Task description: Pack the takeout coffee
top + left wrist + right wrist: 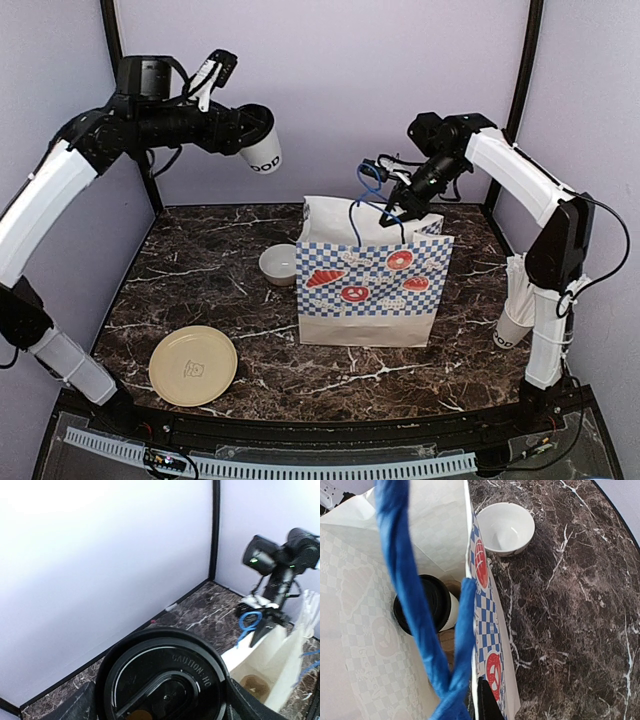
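A white takeout coffee cup (pixel 264 152) with a black lid (pixel 162 677) hangs tilted high over the back left of the table. My left gripper (pixel 252 138) is shut on its sides, and the lid fills the left wrist view between the dark fingers (pixel 248 706). A second lidded coffee cup (pixel 425 609) stands upright inside the blue-checked paper bag (pixel 375 290) at the table's centre. My right gripper (pixel 393 212) is shut on the rim of the bag's wall, with the blue handle loose beside it. One dark finger (pixel 488 706) shows beside the bag's wall.
A low white bowl (pixel 278 264) sits just left of the bag. A tan plate (pixel 193 366) lies at the front left. A white cup full of long white sticks (pixel 516 305) stands by the right arm's base. Walls close in behind and at both sides.
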Motion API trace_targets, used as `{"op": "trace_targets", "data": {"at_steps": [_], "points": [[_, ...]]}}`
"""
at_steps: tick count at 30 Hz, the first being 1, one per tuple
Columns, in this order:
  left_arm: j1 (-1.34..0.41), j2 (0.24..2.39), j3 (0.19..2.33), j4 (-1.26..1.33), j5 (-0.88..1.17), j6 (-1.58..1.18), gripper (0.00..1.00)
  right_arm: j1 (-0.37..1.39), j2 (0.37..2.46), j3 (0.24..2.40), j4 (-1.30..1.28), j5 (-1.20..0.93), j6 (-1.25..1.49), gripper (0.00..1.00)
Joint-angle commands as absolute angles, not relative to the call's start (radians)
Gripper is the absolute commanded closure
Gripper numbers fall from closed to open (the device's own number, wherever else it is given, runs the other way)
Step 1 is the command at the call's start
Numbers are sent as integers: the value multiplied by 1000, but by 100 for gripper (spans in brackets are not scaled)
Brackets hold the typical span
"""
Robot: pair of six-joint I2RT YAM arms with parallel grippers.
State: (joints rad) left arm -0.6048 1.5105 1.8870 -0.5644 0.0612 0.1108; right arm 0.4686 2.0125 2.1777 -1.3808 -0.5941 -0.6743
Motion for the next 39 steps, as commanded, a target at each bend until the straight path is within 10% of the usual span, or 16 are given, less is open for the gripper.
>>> {"op": "trace_targets", "data": {"at_steps": [1,10,21,39], "points": [[-638,1354,1833,-582,249,95,25,514,2071,2258,-1290,-581,-605,100],[-871,1292,1800,-612,468,68,27,536,2136,2358,-1282,-608,-574,93],[-1188,1523,1813,-658,392,202,27,484,1893,2273,-1310,-643,-618,21],[-1218,1891,1588,-289,233,164,27,352,1286,1518,-1094,-573,-558,16]]}}
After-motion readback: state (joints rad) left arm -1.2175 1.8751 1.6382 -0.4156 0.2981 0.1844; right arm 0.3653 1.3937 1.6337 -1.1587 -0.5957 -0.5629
